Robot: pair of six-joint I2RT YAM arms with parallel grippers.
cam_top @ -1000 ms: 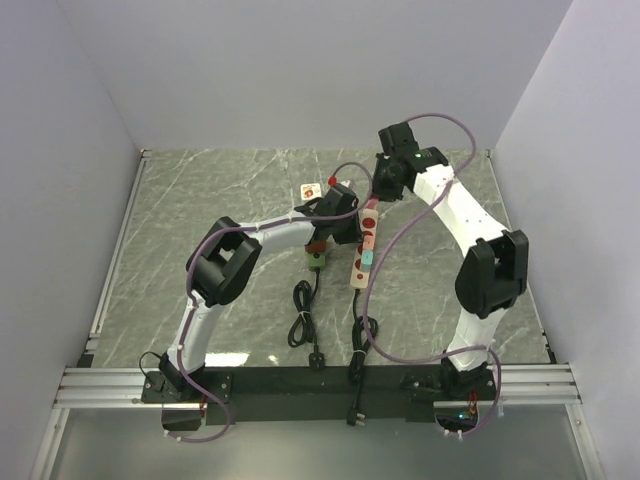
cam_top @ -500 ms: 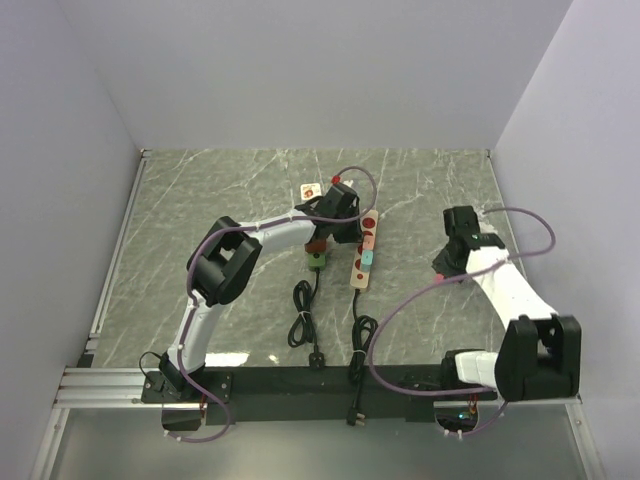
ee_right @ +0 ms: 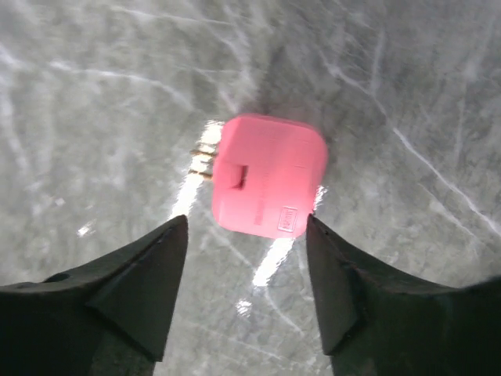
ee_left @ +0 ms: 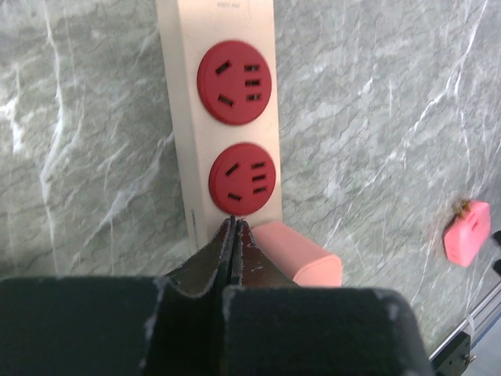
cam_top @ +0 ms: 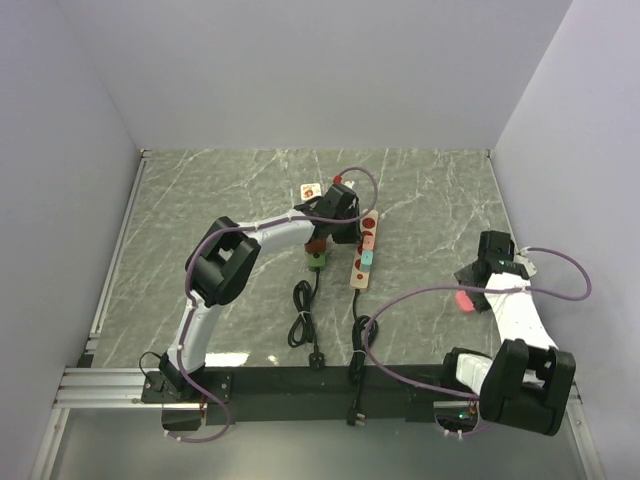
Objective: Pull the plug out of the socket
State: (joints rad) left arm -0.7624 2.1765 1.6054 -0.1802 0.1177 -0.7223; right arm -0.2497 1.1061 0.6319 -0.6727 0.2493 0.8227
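Note:
The pink plug (cam_top: 465, 298) lies loose on the marble at the right, its prongs showing in the right wrist view (ee_right: 270, 184), and also appears far off in the left wrist view (ee_left: 467, 233). My right gripper (cam_top: 472, 283) (ee_right: 246, 223) hovers just above it, open, with the fingers apart on either side and nothing touching. The cream socket strip (cam_top: 364, 250) with red outlets (ee_left: 227, 117) lies mid-table. My left gripper (cam_top: 350, 232) (ee_left: 235, 223) is shut and empty, its tips resting on the strip below the second red outlet.
A green plug (cam_top: 316, 258) on a black cable (cam_top: 301, 322) lies left of the strip. A salmon adapter (ee_left: 301, 254) sits on the strip beside my left fingers. A second black cable (cam_top: 360, 340) runs to the front edge. A small white socket piece (cam_top: 311, 190) lies behind.
The right arm swung from the strip's far end to the right front of the table with the pink plug, then opened. The plug now lies on the marble. The left arm stayed put.

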